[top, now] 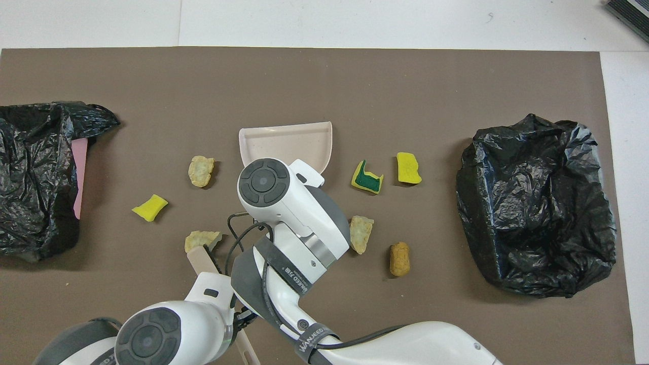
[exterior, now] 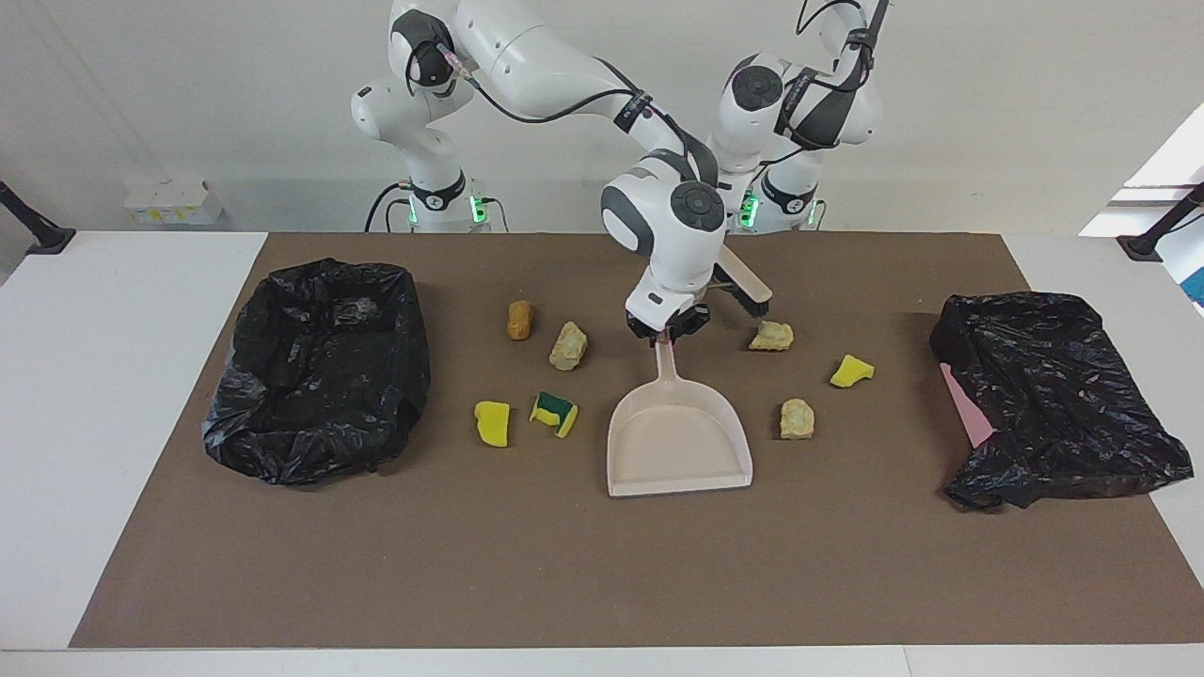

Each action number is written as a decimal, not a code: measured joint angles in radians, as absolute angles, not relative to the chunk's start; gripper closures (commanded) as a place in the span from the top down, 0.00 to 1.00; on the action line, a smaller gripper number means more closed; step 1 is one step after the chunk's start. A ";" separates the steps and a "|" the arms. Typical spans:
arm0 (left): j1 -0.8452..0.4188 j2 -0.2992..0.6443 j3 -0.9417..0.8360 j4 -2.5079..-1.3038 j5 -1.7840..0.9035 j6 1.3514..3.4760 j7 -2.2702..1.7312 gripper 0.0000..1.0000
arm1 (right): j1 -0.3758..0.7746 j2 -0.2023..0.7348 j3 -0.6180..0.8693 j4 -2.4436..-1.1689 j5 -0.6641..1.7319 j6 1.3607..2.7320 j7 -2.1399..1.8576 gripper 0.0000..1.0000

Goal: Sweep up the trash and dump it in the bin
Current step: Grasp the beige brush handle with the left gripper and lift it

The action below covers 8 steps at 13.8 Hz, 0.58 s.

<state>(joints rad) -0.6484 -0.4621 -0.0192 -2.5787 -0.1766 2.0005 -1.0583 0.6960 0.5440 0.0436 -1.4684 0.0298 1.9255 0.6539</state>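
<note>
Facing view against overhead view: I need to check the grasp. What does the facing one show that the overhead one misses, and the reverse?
Facing only: the right pincer closed on the dustpan's handle. Overhead only: the brush overlapping a beige chunk. Both: the brush's plain back and dark bristles, the scattered trash, the dustpan's tray and two black bags.
</note>
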 measured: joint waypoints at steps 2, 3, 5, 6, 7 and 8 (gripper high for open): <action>-0.592 -0.462 -0.019 -2.568 -0.177 1.992 -0.987 0.00 | 0.694 0.526 0.043 -1.468 0.030 1.925 0.654 0.00; -0.545 -0.460 -0.019 -2.565 -0.176 1.991 -0.921 0.00 | 0.693 0.516 0.043 -1.469 0.029 1.925 0.642 0.00; -0.431 -0.440 -0.017 -2.544 -0.176 1.990 -0.750 0.00 | 0.685 0.497 0.041 -1.469 0.028 1.923 0.557 0.00; -0.371 -0.419 -0.017 -2.523 -0.171 1.988 -0.664 0.00 | 0.675 0.489 0.041 -1.470 0.028 1.917 0.505 0.00; -0.321 -0.393 -0.016 -2.496 -0.155 1.984 -0.590 0.00 | 0.665 0.482 0.039 -1.470 0.028 1.905 0.450 0.00; -0.278 -0.364 -0.015 -2.467 -0.129 1.981 -0.527 0.00 | 0.653 0.476 0.038 -1.471 0.027 1.891 0.384 0.00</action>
<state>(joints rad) -0.2782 -0.3638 -0.0155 -2.4669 -0.1290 1.9806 -0.5266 0.6531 0.4760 0.0385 -1.4710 0.0274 1.8907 0.3835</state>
